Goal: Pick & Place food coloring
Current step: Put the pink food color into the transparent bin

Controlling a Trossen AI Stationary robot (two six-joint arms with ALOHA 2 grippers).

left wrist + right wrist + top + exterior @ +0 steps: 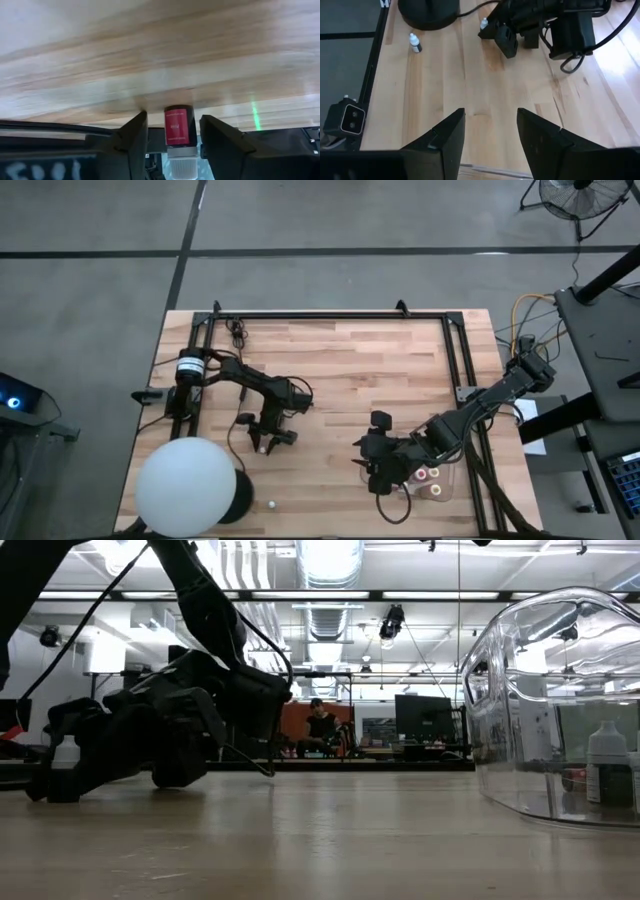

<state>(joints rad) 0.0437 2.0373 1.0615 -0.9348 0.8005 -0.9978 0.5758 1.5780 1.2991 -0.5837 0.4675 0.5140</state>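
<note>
The left tool (263, 445) sat low on the counter (340, 370) with its fingers (131, 142) apart, a red-labelled food coloring bottle (179, 135) standing between them with gaps on both sides. The right tool (377, 477) hovered, fingers (445, 135) spread with nothing between them, just beside the clear tray (447, 488), which held a few bottles (433, 474). Another bottle (270, 504) stood on the counter near the big white ball (186, 487).
</note>
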